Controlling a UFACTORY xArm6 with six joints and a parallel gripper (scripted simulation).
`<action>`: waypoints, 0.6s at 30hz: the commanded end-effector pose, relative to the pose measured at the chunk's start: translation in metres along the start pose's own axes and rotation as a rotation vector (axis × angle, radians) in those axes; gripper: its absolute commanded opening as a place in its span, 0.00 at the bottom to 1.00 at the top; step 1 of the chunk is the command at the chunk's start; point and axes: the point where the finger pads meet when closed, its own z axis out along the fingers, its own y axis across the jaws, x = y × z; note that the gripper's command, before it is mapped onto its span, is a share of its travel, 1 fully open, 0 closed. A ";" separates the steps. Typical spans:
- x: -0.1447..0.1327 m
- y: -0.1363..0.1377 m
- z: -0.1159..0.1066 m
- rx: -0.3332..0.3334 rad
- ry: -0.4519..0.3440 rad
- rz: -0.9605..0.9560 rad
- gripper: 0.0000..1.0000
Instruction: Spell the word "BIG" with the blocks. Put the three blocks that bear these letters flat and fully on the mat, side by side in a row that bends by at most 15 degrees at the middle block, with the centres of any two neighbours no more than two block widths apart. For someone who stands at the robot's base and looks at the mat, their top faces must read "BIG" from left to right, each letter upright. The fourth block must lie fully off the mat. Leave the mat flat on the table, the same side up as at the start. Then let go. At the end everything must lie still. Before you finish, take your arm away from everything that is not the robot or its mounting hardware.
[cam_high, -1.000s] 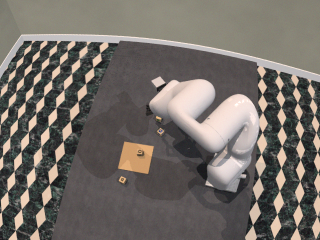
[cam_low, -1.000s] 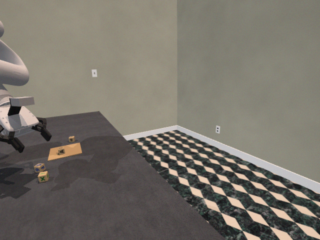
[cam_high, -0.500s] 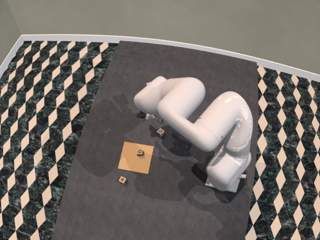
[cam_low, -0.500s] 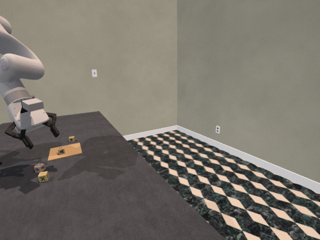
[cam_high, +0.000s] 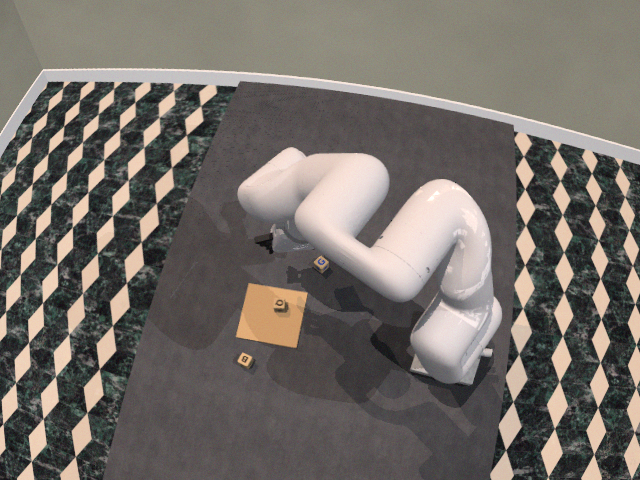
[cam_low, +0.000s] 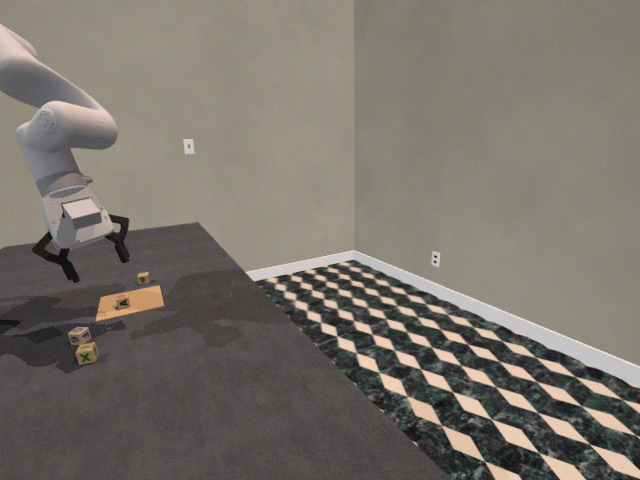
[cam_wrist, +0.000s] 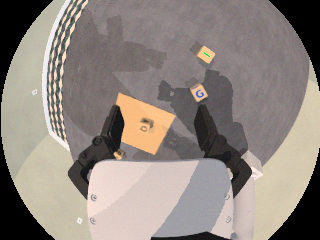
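Note:
The orange mat lies flat. A block with a round dark letter, O or D, on top sits on it. The B block is off the mat, partly hidden by a finger in the wrist view. The blue G block is off the opposite side. The block with a green I on top lies beyond G, hidden by the arm in the top view. My gripper is open and empty, high above the table.
The dark table carries everything. The arm reaches over it from its base. The table's edge borders the chequered floor. Arm shadows fall across the mat and around G.

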 end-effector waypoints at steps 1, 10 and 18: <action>-0.014 -0.012 -0.006 -0.050 -0.064 0.057 1.00; -0.047 -0.034 -0.024 -0.114 -0.197 0.152 1.00; -0.074 -0.052 -0.043 -0.179 -0.304 0.221 1.00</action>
